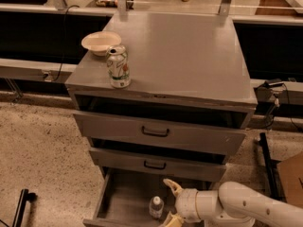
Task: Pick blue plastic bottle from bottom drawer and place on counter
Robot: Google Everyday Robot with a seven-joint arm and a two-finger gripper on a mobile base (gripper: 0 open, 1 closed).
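Note:
The blue plastic bottle, small and clear with a white cap, stands upright in the open bottom drawer near its front. My gripper is inside the drawer just right of the bottle, its two cream fingers spread open, one above and one below the bottle's level, not touching it. The white arm reaches in from the lower right. The counter is the grey cabinet top above.
A green-and-white soda can and a cream bowl stand at the counter's front left. The two upper drawers with black handles stick out slightly above the bottom drawer. A black stand is on the floor at left.

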